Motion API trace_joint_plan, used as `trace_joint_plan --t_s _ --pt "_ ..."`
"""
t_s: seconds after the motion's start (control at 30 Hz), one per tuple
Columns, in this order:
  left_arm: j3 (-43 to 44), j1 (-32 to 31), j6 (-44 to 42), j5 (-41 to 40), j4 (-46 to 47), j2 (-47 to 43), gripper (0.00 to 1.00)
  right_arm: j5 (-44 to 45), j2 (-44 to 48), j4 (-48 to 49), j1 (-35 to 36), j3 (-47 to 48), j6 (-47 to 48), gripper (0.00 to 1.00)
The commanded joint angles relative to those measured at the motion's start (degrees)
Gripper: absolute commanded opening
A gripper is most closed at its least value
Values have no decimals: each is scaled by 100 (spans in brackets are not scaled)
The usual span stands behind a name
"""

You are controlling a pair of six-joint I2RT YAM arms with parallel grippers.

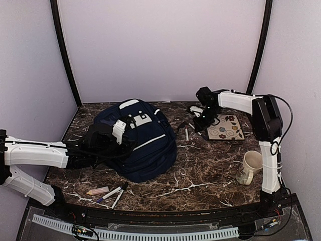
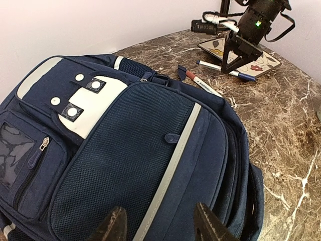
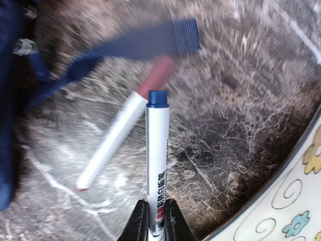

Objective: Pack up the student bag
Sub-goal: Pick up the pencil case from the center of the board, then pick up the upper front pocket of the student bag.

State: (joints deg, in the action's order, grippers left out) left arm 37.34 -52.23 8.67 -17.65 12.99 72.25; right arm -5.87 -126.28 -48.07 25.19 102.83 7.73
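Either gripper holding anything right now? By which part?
Right gripper pinches the blue-capped marker on its barrel, well back from the cap. Left gripper holds nothing, open over the backpack.

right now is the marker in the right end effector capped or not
Capped: a blue cap covers the free end of the marker in the right end effector.

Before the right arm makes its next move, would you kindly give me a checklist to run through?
1. The right gripper clamps the blue-capped marker: ok.
2. The red-capped marker lies outside that grip, on the table: ok.
3. The held marker is lifted off the table: cannot tell.
4. The left gripper is open over the student bag, holding nothing: ok.
5. The student bag has an open compartment: cannot tell; none shows.
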Motion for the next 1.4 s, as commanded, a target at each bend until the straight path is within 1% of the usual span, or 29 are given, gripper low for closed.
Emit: trace_joint_plan --t_s 0.0,0.17,0.23,0.3,0.37,0.53,0.7,0.77,0.8,0.97,1.1,1.17,1.23,1.27,1.37 --pt "-48 11 8 -253 -155 -150 49 -976 668 69 -5 43 140 11" --pt "24 39 11 -607 -328 -163 58 -1399 1061 311 250 -104 593 8" --pt "49 117 30 -545 -404 -182 60 -1495 1150 377 352 -109 768 7" --pt "93 219 -114 -182 -462 -138 61 -1525 1247 473 431 -117 835 7" --pt "331 316 -239 96 -760 9 61 -1596 1343 529 466 -114 873 7" --pt "900 327 -1037 1104 -1289 467 58 -1702 1648 738 498 -331 904 7" --pt "1546 327 -1476 1392 -1837 1028 56 -1743 2044 941 503 -782 969 6" --pt "1846 319 -1587 1562 -2205 1252 55 -1743 2219 988 503 -989 1017 6" --pt "2204 270 -1798 1455 -2613 1630 54 -1769 2425 1034 503 -1231 1037 6" --pt "2692 -48 -2076 817 -3235 2156 51 -1817 2551 1102 499 -1385 987 6" --pt "2860 -252 -2175 369 -3344 2449 51 -1814 2625 1253 502 -1425 900 6" --pt "2951 -302 -2142 -65 -3419 2608 50 -1850 2623 1248 498 -1398 889 6" --pt "3070 -329 -2080 -437 -3527 2714 46 -1854 2631 1244 501 -1401 881 6" --pt "3099 -332 -2065 -561 -3528 2724 43 -1857 2632 1234 500 -1412 884 6" --pt "3091 -326 -2044 -859 -3351 2606 35 -1825 2680 1240 501 -1467 897 6"
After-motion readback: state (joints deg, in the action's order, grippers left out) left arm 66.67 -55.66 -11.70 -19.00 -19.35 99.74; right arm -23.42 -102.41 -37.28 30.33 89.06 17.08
